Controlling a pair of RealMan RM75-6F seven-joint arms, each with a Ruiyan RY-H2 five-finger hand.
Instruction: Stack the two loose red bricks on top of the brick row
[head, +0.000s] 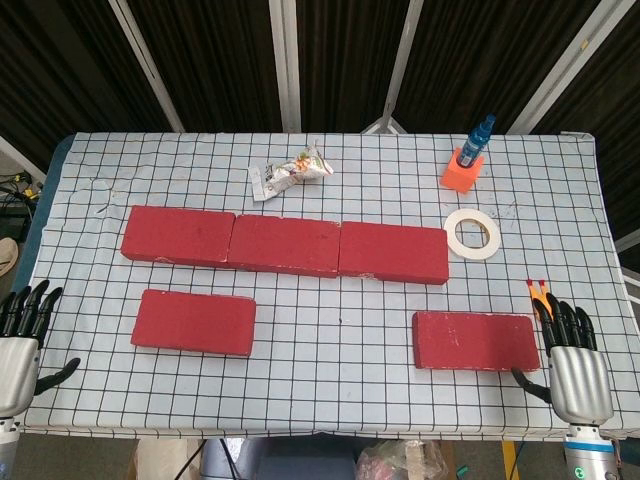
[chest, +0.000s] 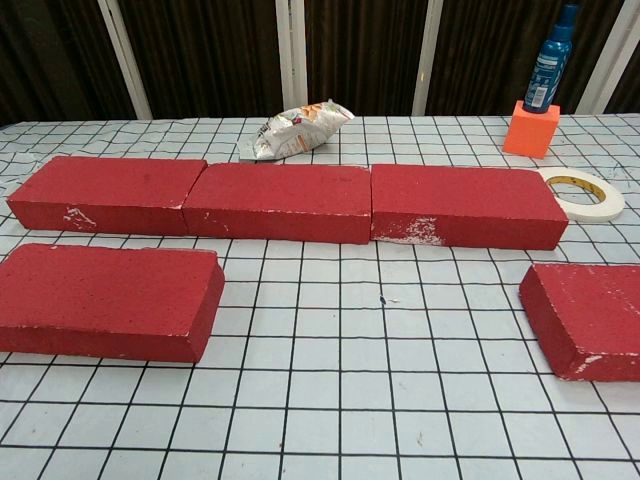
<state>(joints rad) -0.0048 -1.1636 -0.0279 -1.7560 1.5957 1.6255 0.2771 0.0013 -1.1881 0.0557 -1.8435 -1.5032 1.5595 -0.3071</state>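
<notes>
Three red bricks lie end to end as a row (head: 285, 243) (chest: 285, 200) across the middle of the checked table. One loose red brick (head: 194, 322) (chest: 105, 300) lies flat in front of the row's left end. The other loose red brick (head: 475, 340) (chest: 590, 318) lies flat at the front right. My left hand (head: 20, 345) hangs at the table's front left corner, fingers apart, holding nothing. My right hand (head: 572, 360) sits just right of the right loose brick, fingers spread, thumb near the brick's corner, empty. Neither hand shows in the chest view.
A roll of white tape (head: 472, 233) (chest: 582, 192) lies right of the row. An orange block holding a blue bottle (head: 466, 160) (chest: 532, 120) stands at the back right. A crumpled snack packet (head: 290, 172) (chest: 295, 128) lies behind the row. Orange-handled tool (head: 538, 295) lies near my right hand.
</notes>
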